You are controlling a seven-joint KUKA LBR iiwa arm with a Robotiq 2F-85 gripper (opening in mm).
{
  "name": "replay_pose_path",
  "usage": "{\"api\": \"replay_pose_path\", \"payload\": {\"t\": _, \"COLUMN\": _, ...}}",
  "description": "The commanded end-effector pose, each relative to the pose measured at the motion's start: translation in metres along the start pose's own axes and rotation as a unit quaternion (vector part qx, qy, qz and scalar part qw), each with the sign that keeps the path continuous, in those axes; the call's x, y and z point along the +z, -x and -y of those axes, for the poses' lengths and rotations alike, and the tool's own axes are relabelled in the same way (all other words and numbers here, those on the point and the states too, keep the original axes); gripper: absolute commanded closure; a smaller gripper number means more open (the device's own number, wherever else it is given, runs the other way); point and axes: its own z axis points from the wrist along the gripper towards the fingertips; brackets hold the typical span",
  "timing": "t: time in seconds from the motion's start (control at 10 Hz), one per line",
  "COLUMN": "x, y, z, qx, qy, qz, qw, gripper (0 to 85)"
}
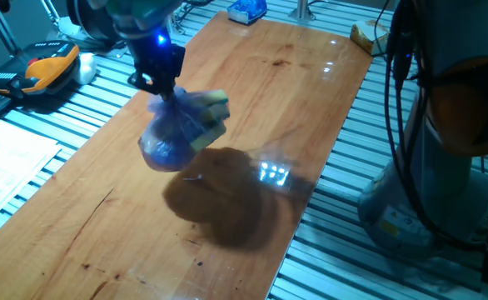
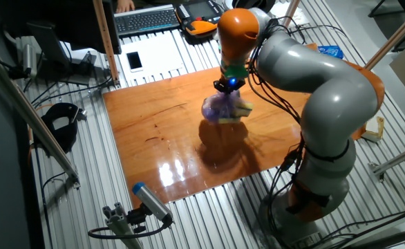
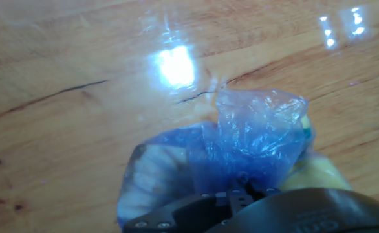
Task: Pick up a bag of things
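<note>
The bag of things [image 1: 180,129] is a small translucent purple-blue plastic bag with yellow sponge blocks showing through. It hangs in the air above the wooden tabletop [image 1: 252,100], casting a dark shadow below it. My gripper [image 1: 165,87] is shut on the gathered top of the bag. In the other fixed view the bag [image 2: 224,109] hangs under the gripper [image 2: 228,88] over the board's middle. In the hand view the bag [image 3: 241,155] fills the lower centre, pinched at the gripper [image 3: 241,188], with wood far below.
An orange-and-black device [image 1: 48,67] lies on the slatted metal bench at the left. A blue packet [image 1: 246,11] sits at the board's far end. A keyboard [image 2: 147,19] and phone [image 2: 134,61] lie beyond the board. Cables hang at the right.
</note>
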Motion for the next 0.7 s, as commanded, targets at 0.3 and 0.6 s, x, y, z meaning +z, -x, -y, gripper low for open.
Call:
{"api": "replay_pose_path", "payload": {"t": 0.3, "x": -0.014, "y": -0.007, "z": -0.007, "qx": 0.014, "qy": 0.019, "qz": -0.002, "qw": 0.9997, "gripper": 85.0}}
{"api": "replay_pose_path", "payload": {"t": 0.6, "x": -0.019, "y": -0.011, "z": -0.006, "qx": 0.017, "qy": 0.022, "qz": -0.003, "qw": 0.9996, "gripper": 85.0}}
